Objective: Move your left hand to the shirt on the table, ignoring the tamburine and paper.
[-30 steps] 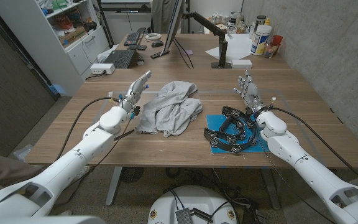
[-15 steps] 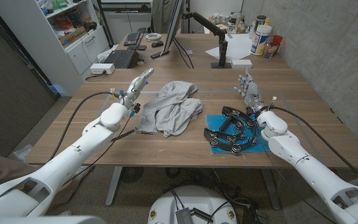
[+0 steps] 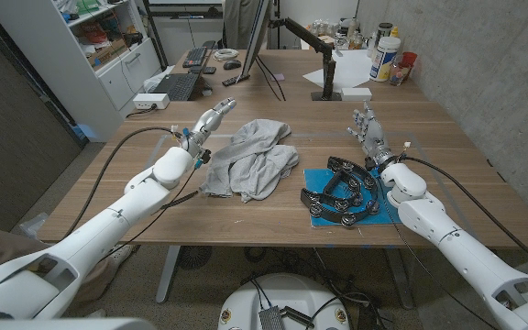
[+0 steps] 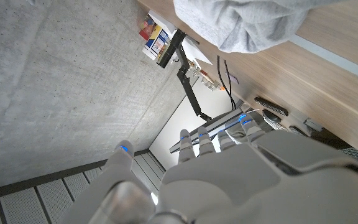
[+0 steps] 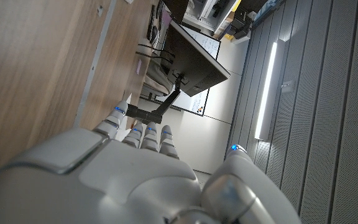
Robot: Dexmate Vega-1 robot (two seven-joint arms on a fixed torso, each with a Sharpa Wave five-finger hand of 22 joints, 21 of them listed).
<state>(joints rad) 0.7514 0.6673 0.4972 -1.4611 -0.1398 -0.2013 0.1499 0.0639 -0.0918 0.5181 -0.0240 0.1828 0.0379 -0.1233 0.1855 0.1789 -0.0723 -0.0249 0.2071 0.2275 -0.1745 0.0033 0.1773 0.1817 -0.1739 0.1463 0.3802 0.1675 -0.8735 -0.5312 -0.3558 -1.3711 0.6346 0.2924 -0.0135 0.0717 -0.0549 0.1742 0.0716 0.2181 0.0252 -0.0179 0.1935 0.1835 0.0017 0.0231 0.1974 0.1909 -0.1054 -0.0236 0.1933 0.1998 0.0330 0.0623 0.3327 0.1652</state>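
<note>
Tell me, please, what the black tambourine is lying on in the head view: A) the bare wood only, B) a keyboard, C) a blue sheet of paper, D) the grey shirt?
C: the tambourine lies on the blue paper, whose edges show around it, to the right of the grey shirt.

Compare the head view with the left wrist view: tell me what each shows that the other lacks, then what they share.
Head view alone: the tambourine lying on blue paper, the right hand beside them with fingers apart and holding nothing, and a keyboard on the far desk.

Left wrist view alone: the panelled ceiling.

Both: the grey shirt crumpled on the wooden table, and the left hand, fingers extended, empty, beside the shirt without touching it.
</note>
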